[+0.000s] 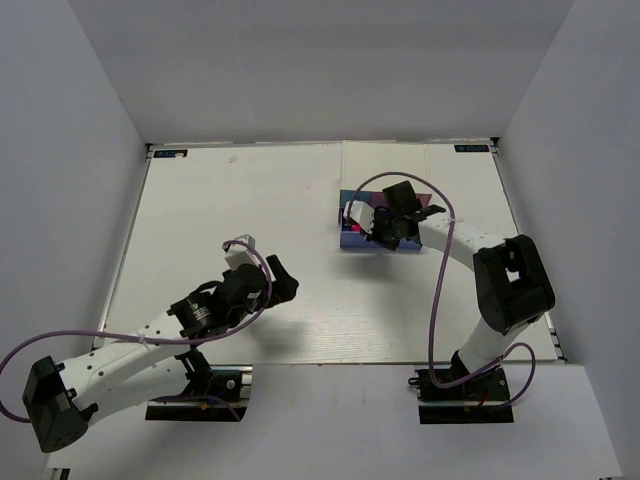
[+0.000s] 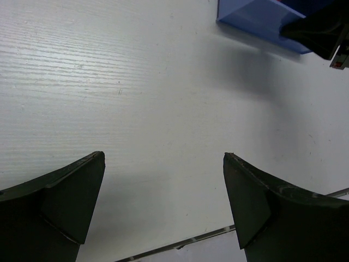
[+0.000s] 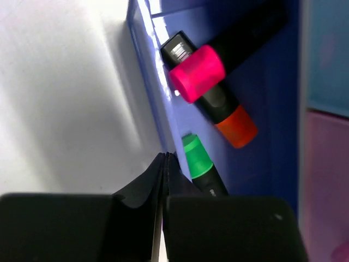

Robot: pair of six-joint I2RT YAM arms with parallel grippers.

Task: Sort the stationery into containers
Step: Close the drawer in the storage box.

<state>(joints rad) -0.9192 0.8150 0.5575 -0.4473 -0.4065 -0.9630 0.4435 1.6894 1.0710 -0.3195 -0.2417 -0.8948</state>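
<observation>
The blue drawer (image 3: 150, 82) stands pulled out of the mini cabinet (image 1: 352, 212). In it lie three black markers, capped pink (image 3: 199, 73), orange (image 3: 235, 126) and green (image 3: 197, 157). My right gripper (image 3: 166, 158) is shut, with nothing between its fingers, and its tips rest against the outside of the drawer's front wall, right beside the green cap. A pink drawer (image 3: 327, 180) sits beside the blue one. My left gripper (image 2: 163, 158) is open and empty above bare table, well left of the cabinet. The pink stubby pen and the grey round piece are hidden.
The blue drawer's corner (image 2: 256, 19) and the right arm's dark gripper (image 2: 322, 27) show at the top right of the left wrist view. The white table (image 1: 250, 200) has walls on three sides. A purple cable (image 1: 440, 280) loops beside the right arm.
</observation>
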